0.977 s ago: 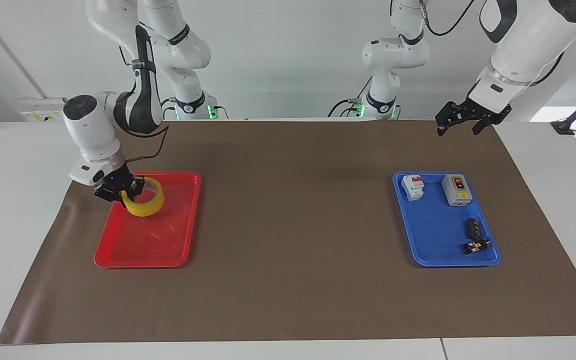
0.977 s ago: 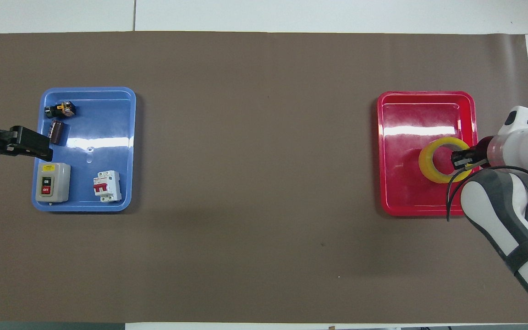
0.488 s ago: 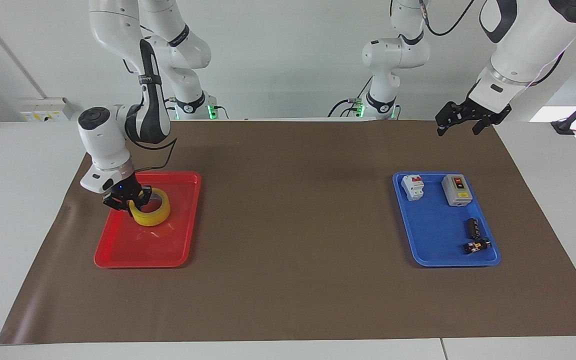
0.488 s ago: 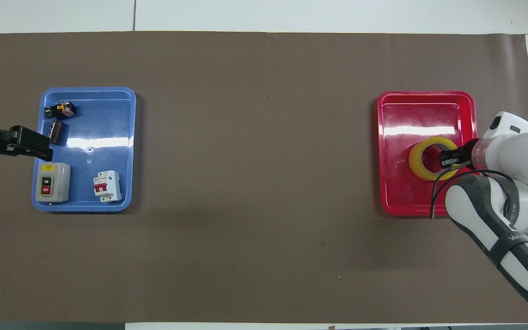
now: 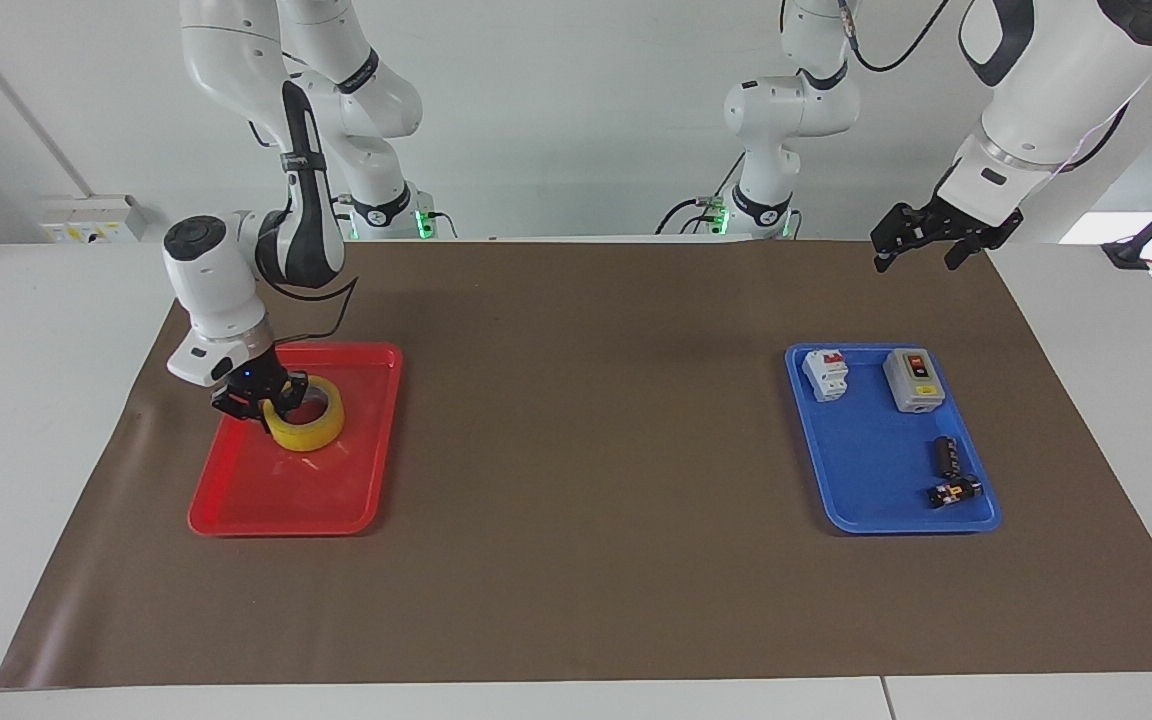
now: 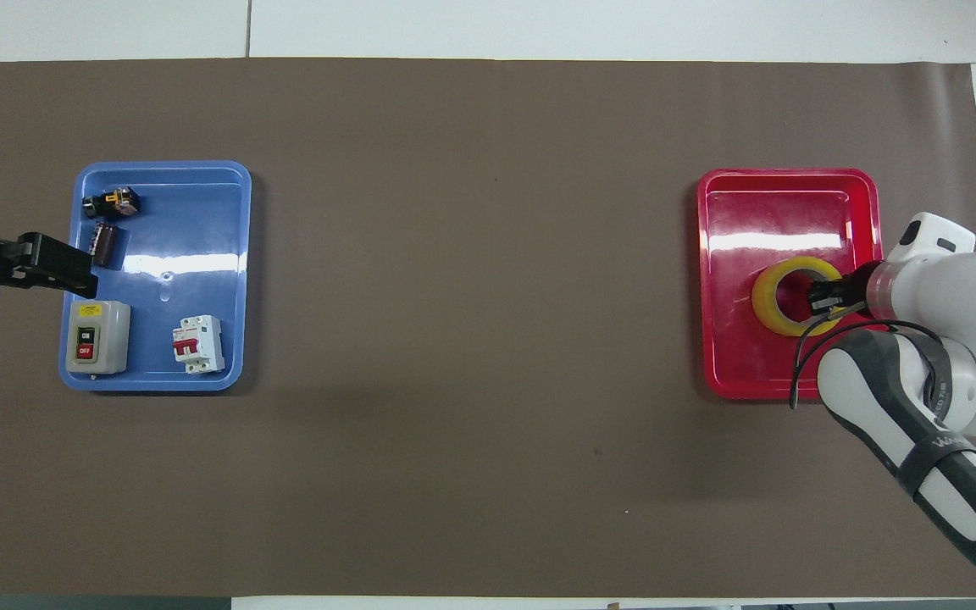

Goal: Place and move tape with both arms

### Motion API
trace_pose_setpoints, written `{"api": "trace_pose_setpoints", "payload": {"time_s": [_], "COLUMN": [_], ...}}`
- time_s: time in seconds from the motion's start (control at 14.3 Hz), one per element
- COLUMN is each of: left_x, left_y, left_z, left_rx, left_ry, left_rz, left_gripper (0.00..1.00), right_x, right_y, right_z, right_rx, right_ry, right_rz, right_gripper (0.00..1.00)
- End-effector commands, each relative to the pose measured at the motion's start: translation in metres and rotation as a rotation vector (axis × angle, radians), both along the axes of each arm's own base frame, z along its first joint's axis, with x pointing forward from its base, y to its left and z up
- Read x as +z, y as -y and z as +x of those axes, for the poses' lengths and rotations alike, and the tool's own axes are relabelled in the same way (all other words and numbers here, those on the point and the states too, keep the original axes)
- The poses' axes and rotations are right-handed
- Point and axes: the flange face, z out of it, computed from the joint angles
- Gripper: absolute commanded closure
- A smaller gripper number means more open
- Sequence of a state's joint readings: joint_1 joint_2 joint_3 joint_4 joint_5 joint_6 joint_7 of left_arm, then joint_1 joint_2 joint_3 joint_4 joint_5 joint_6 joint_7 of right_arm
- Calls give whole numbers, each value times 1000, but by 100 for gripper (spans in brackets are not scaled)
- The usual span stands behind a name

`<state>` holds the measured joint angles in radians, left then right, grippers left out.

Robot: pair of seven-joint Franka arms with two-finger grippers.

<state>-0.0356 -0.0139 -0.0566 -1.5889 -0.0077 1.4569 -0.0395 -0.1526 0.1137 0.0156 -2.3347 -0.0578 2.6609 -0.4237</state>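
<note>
the right gripper (image 5: 258, 400) pinches the wall of the yellow tape (image 5: 310, 424), holding it tilted just above the red tray (image 5: 266, 500), likely to set it down there. the left gripper (image 5: 921, 236), fingers spread, waits above the table's edge.

blue tray (image 5: 866, 480) holds switch box (image 5: 912, 380), breaker (image 5: 825, 374).

The yellow translucent ring-shaped roll of tape (image 5: 307, 424) (image 6: 792, 296) is sitting slightly tilted over the shallow red plastic tray (image 5: 266, 505) (image 6: 784, 188), in the half nearer to the robots, its open centre facing up. The black two-finger right gripper (image 5: 258, 400) (image 6: 823, 297) is gripping its rim.
</note>
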Motion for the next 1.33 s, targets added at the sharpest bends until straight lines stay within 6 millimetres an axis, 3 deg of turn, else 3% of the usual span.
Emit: {"api": "trace_pose_setpoints", "payload": {"time_s": [0.0,0.14,0.21,0.35,0.49,0.7,0.91,1.05,1.26], "left_x": [-1,-1,-1,-1,-1,-1,-1,-1,-1], "left_y": [-2,-2,-2,-2,-2,-1,-2,-2,-2], "left_z": [-3,-3,-3,-3,-3,-3,-3,-3,-3], "left_rx": [4,5,5,5,5,2,5,4,4], "left_ry": [-4,-4,-3,-4,-4,-3,-4,-4,-4], "left_rz": [-13,-13,-13,-13,-13,-13,-13,-13,-13], "left_gripper": [0,0,0,0,0,0,0,0,0], "right_x": [4,28,50,110,163,240,304,326,319], "right_y": [-3,0,1,-23,-24,-25,-27,-26,-18], "right_z": [4,25,34,45,48,37,-1,-17,-21], "right_rx": [-13,-15,-19,-112,-277,-503,-596,-609,-605], "right_ry": [39,41,3,-99,-175,-268,-273,-251,-231], "right_rz": [9,6,8,15,-8,18,96,103,106], "right_gripper": [0,0,0,0,0,0,0,0,0]}}
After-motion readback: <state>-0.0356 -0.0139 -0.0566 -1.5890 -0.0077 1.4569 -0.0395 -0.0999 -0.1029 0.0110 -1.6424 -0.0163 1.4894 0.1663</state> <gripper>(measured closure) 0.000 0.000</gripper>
